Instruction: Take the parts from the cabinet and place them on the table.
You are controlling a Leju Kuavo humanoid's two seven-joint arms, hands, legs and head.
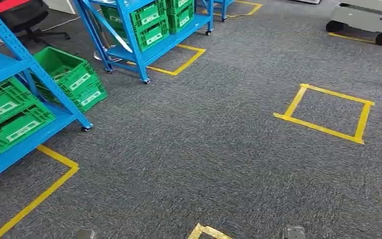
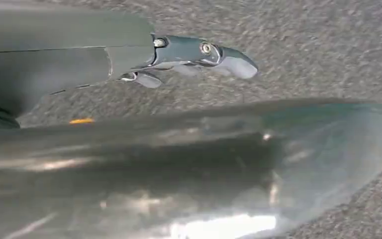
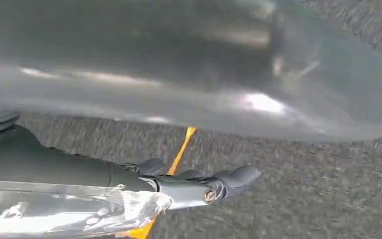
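parts are not out in the open yet; my guess is they sit inside the green crates [image 1: 11, 112] on the blue cabinet [image 1: 10, 74] at the near left, since the crates are slotted on the shelves with their label faces turned outward for picking. what is in them cannot be made out from here. grey carpet floor [image 1: 204, 149] spreads across the scene, and yellow tape squares mark it: one well out to the right [image 1: 324, 112], one under the near cabinet [image 1: 54, 181], likely parking marks for the wheeled racks. a second blue cabinet [image 1: 149, 30] stands farther back with more green crates, and one open crate [image 1: 69, 77] sits on the floor just beside the near cabinet. far right, a low grey machine [image 1: 365, 20] is parked.

left robot hand [image 2: 194, 57] hangs over bare carpet, fingers loosely extended, holding nothing. right robot hand [image 3: 199, 181] hangs the same way above a strip of yellow tape [image 3: 181, 147], released and empty. both arms appear lowered, which suits walking; the job looks barely begun, with an approach to the cabinet still needed.
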